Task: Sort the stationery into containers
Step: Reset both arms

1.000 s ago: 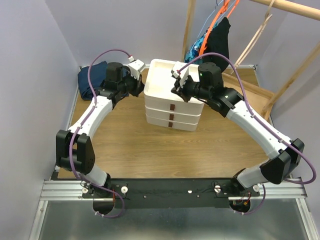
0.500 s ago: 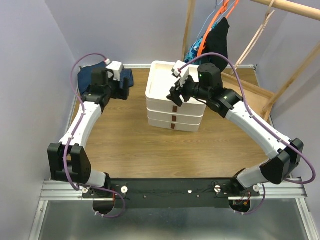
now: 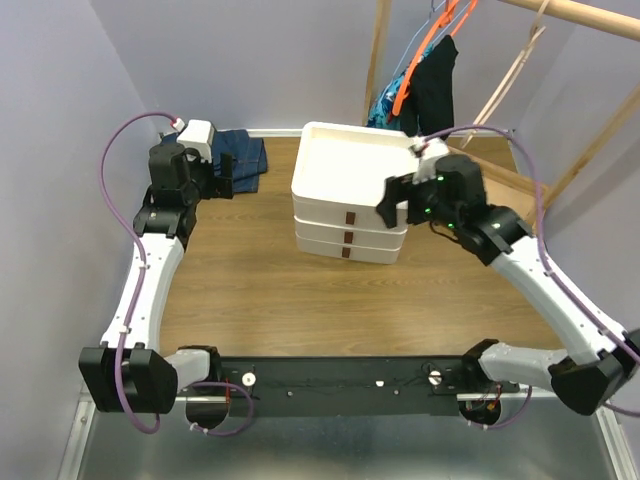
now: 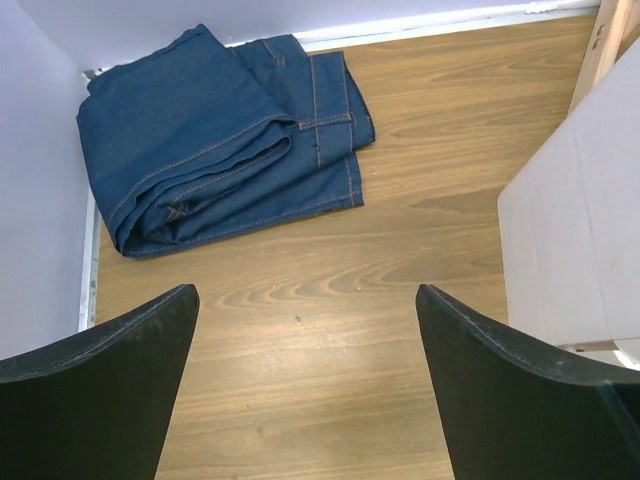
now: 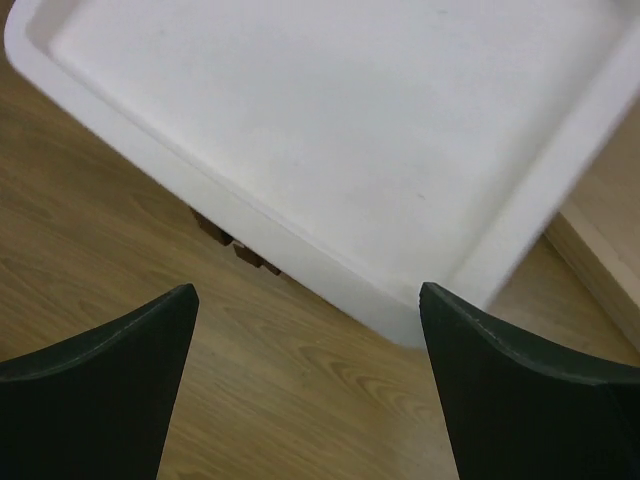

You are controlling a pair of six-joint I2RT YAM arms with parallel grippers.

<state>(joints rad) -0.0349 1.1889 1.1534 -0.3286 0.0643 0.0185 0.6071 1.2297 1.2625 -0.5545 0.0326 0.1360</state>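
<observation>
Left arm stretches up the left side toward 11 o'clock; left gripper [image 3: 222, 178] points toward 3 o'clock, jaws spread wide, empty; right arm angles toward 12 o'clock; right gripper [image 3: 392, 208] jaws wide apart, holding nothing.

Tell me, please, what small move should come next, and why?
Probably pull the top drawer out by its handle with the right hand, which hangs open nearest it. All three drawers look shut, the top tray is bare, and no stationery is in view.
</observation>
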